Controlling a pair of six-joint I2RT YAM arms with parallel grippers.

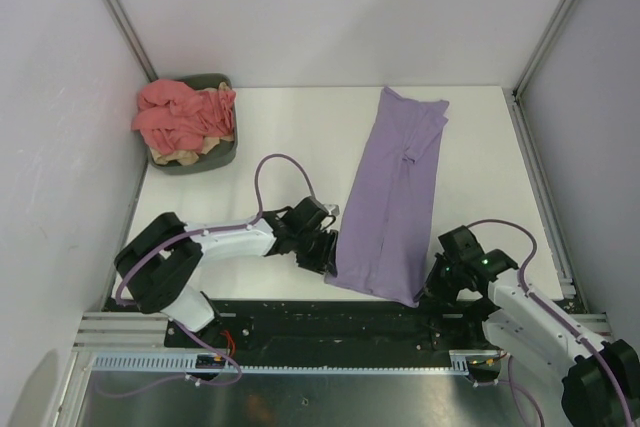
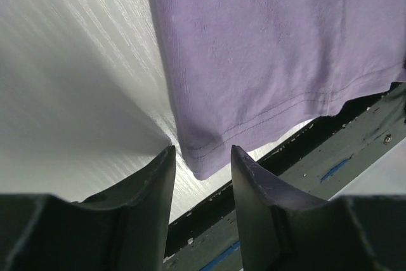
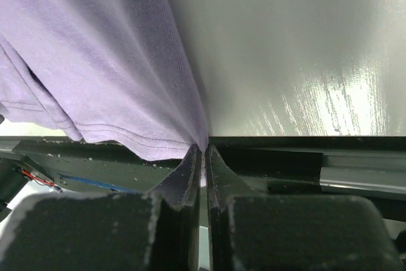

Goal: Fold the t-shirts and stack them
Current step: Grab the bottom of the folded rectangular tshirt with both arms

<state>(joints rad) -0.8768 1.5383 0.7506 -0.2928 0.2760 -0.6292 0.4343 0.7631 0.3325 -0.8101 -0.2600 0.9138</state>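
One lavender t-shirt lies folded lengthwise on the tabletop, reaching its near edge. My right gripper pinches the near right hem corner. My left gripper stands half-parted, empty, at the near left corner. One bin, far left corner, holds one salmon-pink heap and one tan piece.

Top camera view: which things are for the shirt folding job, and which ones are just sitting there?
For the job:
lavender t-shirt, laid out long
salmon-pink t-shirt, heaped over a tan t-shirt
right end effector, pinching the lavender hem
left end effector, open at the hem's other corner

Just sitting there:
dark grey-green bin, holding the heap
table
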